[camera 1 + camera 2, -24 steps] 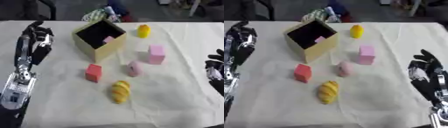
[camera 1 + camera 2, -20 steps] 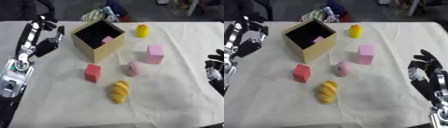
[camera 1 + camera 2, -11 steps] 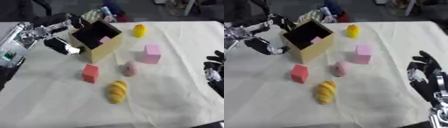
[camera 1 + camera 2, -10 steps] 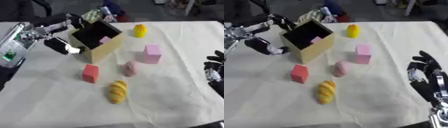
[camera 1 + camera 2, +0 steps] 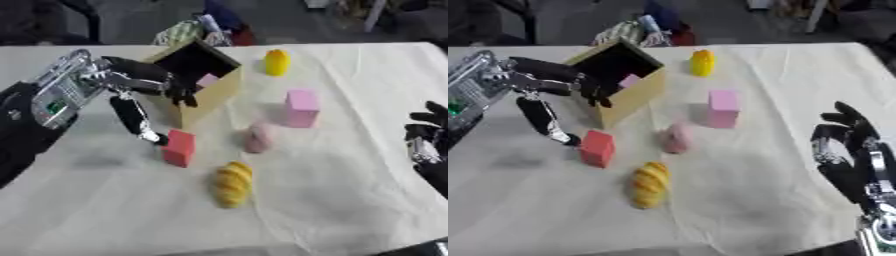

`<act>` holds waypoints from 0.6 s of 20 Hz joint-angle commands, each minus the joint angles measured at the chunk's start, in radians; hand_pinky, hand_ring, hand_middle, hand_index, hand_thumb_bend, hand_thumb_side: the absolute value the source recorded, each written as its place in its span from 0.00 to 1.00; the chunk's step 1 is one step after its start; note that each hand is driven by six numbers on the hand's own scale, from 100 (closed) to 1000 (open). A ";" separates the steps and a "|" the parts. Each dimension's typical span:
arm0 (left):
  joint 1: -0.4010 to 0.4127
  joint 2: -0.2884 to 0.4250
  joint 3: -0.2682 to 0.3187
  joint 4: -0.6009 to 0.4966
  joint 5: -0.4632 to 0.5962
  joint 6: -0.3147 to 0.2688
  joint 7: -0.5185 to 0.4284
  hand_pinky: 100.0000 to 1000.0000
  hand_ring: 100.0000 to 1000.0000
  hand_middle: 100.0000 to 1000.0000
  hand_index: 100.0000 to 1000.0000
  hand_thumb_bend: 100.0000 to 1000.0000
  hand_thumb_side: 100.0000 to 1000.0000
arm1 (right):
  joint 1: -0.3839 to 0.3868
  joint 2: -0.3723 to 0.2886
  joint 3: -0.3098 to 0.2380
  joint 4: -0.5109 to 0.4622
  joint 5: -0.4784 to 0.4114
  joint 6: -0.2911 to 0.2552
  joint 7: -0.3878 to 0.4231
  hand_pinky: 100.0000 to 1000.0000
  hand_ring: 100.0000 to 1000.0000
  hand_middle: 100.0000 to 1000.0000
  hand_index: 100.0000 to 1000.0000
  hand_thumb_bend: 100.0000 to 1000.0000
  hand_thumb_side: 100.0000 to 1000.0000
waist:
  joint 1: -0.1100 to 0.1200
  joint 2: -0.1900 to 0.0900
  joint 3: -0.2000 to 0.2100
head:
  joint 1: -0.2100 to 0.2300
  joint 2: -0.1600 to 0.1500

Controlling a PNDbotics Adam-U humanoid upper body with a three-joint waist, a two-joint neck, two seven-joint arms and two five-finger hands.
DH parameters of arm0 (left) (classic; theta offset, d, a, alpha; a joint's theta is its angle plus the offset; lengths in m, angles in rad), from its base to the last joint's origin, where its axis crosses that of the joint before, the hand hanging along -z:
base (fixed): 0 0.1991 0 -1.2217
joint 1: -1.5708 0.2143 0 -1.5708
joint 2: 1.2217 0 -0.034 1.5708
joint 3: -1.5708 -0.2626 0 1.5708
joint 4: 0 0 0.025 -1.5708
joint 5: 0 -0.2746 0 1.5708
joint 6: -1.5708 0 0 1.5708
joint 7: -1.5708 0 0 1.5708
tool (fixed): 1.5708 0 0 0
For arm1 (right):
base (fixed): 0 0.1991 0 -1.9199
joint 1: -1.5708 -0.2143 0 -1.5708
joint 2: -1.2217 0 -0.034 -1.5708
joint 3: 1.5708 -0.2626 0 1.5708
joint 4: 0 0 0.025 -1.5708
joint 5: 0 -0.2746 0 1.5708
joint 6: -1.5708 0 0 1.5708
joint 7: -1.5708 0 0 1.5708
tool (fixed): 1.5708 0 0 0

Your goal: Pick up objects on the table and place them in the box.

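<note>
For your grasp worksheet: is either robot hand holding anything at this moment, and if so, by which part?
Nothing is held. The left robot hand is spread above the red block beside the box, with its fingers not closed on anything. The right robot hand rests open near the table's right edge.

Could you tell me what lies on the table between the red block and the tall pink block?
The small rounded pink object sits between the red block and the tall pink block, apart from both, as the left eye view shows.

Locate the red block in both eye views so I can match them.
Left eye view: red block left of centre, just right of the left hand's lower fingertip.
Right eye view: red block further left in the picture, same height.
Shared landmark: the box, up and right of the block in both.
</note>
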 commanded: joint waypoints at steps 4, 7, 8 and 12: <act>-0.022 -0.041 -0.016 0.051 -0.076 -0.015 0.015 0.78 0.74 0.78 0.90 0.39 0.24 | -0.005 -0.015 -0.004 -0.013 -0.003 -0.002 0.001 0.83 0.72 0.73 0.92 0.00 0.38 | 0.004 -0.027 -0.005 | -0.003 -0.003; -0.016 -0.057 -0.018 0.067 -0.115 -0.012 0.035 0.79 0.75 0.80 0.92 0.43 0.27 | -0.005 -0.014 -0.004 -0.013 -0.003 -0.002 0.002 0.83 0.72 0.73 0.92 0.00 0.38 | 0.004 -0.027 -0.005 | -0.003 -0.003; -0.013 -0.061 -0.020 0.071 -0.129 -0.012 0.039 0.80 0.76 0.81 0.92 0.43 0.27 | -0.005 -0.014 -0.004 -0.013 -0.003 -0.002 0.002 0.83 0.72 0.73 0.92 0.00 0.38 | 0.003 -0.026 -0.006 | -0.003 -0.003; 0.004 -0.062 -0.025 0.078 -0.157 -0.017 0.034 0.80 0.76 0.82 0.92 0.45 0.28 | -0.006 -0.015 -0.005 -0.013 -0.004 -0.002 0.001 0.83 0.72 0.73 0.92 0.00 0.38 | 0.003 -0.025 -0.009 | -0.003 -0.003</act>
